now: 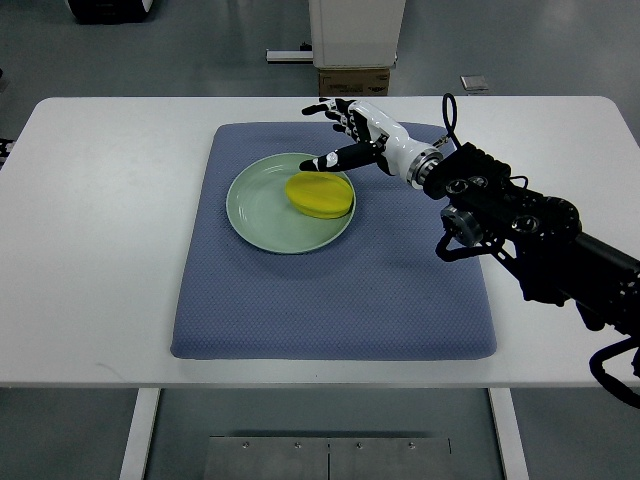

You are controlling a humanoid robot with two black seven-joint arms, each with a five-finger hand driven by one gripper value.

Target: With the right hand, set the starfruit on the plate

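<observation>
Looking down, we find the yellow ridged starfruit (319, 196) lying inside the pale green round plate (262, 222), toward its far-right rim, on the blue quilted mat (330, 290). Our white-and-black right hand (348, 138) hovers beside that rim, fingers spread and gripping nothing, which we judge means the fruit is released.

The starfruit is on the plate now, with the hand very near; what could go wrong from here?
1. The right hand is open, with one fingertip at the starfruit; pulling back carelessly might drag it.
2. The starfruit lies toward the right rim of the plate, so a nudge could push it onto the blue mat.
</observation>
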